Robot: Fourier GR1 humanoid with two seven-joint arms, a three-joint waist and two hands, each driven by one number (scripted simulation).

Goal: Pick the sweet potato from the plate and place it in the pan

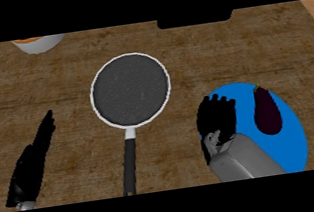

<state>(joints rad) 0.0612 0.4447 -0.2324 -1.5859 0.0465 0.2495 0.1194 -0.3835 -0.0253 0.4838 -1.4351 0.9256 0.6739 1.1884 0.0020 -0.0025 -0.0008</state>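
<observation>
You see the dark purple, elongated vegetable (267, 110) lying on the round blue plate (291, 147), right of the dark round frying pan (129, 90). Your right hand (216, 115) hovers just beside it, fingers straight and empty. The left hand (32, 163) rests at the left, straight-fingered and empty.

A brown wood-grain counter (52, 82) bears a round dark frying pan (129, 89), pale-rimmed, at its middle. A round blue plate (294, 145) lies to its right, and a white bowl (38, 44) sits at the far left.

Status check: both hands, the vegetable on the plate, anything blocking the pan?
Left hand open, resting at left. Right hand open over blue plate, beside dark purple vegetable, not holding. Pan empty, path unobstructed.
</observation>
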